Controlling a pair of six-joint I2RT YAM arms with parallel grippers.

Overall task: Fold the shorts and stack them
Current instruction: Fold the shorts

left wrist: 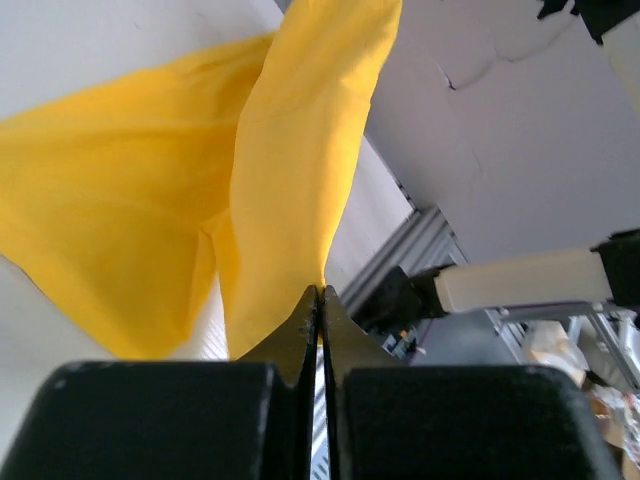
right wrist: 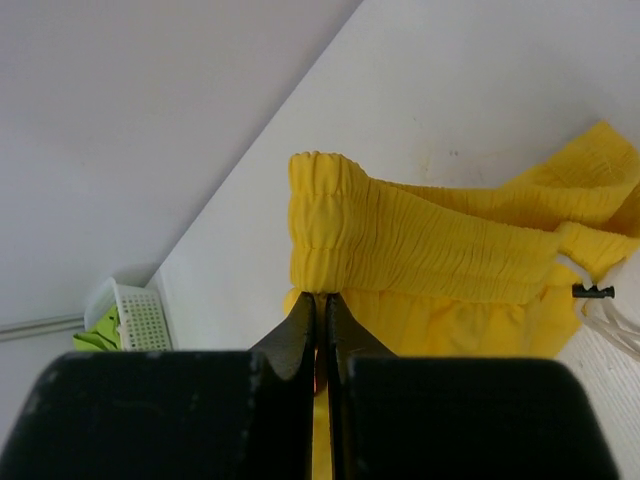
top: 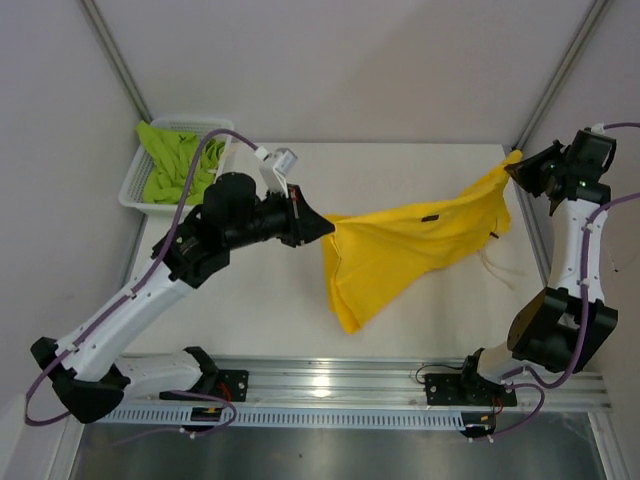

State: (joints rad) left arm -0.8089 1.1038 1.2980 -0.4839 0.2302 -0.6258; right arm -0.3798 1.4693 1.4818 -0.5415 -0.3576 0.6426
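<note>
The yellow shorts (top: 410,245) hang stretched in the air between both grippers, above the table. My left gripper (top: 328,226) is shut on a corner of them, seen in the left wrist view (left wrist: 321,292) with the yellow fabric (left wrist: 290,170) hanging from the tips. My right gripper (top: 512,166) is shut on the elastic waistband, seen in the right wrist view (right wrist: 322,297) under the gathered band (right wrist: 420,240). The white drawstring (top: 497,262) dangles at the right. The lime green shorts (top: 178,162) lie bunched in the basket.
The white mesh basket (top: 134,187) stands at the table's back left corner; it also shows in the right wrist view (right wrist: 135,315). A metal rail (top: 330,380) runs along the near edge. White walls close in the sides and back.
</note>
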